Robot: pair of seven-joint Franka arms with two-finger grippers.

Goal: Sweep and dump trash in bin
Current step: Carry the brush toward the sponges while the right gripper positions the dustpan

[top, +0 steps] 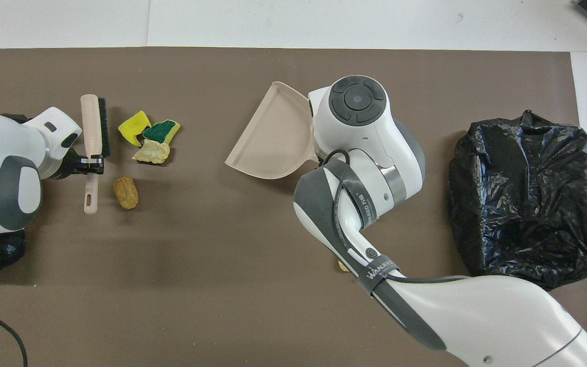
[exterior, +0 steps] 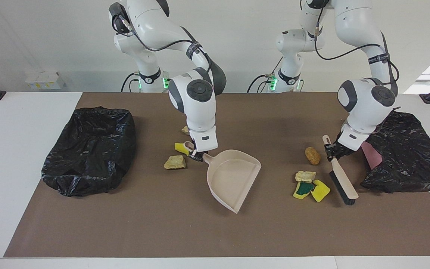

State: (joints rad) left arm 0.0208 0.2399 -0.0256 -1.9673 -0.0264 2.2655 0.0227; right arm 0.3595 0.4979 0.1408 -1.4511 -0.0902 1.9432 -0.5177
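Observation:
My right gripper [exterior: 197,155] is shut on the handle of the beige dustpan [exterior: 231,177] [top: 273,137], which sits low at mid-table, its mouth turned toward the left arm's end. My left gripper [exterior: 332,152] [top: 92,161] is shut on the handle of the beige hand brush [exterior: 343,185] [top: 93,122], bristles facing the trash. A trash cluster of yellow sponge pieces, one green-topped, and a tan chunk [exterior: 306,185] [top: 151,135] lies between brush and dustpan. An orange-brown lump [exterior: 312,155] [top: 126,192] lies nearer the robots. A tan chunk [exterior: 174,162] and a yellow sponge piece [exterior: 180,147] lie by the dustpan handle.
A black bag-lined bin [exterior: 88,149] [top: 523,199] stands at the right arm's end of the brown mat [exterior: 144,224]. Another black bag [exterior: 405,153] with something pink in it sits at the left arm's end, right beside the brush. Another tan chunk [exterior: 185,130] peeks out by the right wrist.

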